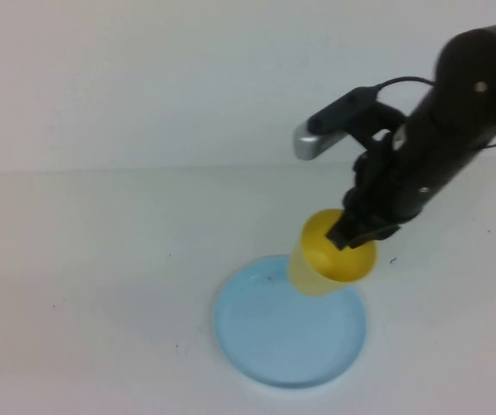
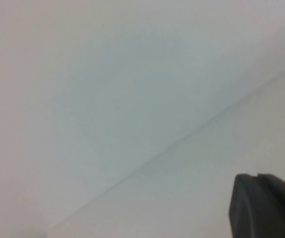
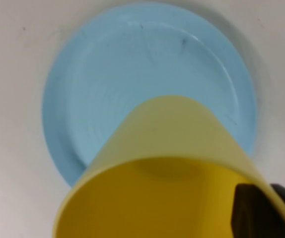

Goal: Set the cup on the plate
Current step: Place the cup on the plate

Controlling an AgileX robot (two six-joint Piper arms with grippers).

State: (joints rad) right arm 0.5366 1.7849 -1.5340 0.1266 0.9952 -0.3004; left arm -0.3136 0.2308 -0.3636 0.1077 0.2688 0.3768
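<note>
Right gripper (image 1: pixel 358 232) clamped on cup (image 1: pixel 321 259) rim, cup tilted, base over plate (image 1: pixel 265 346) far-right edge near table's front; left gripper (image 2: pixel 264 206) parked aside, shut.

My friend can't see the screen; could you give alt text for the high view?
The right claw grips a yellow cup by its rim, tilted over the far edge of a blue plate on a white table. The left claw is out of view.

left claw (image 2: pixel 266 208): dark tip in view, fingers shut | white table (image 2: pixel 222 163) | pale wall (image 2: pixel 107 74)
</note>
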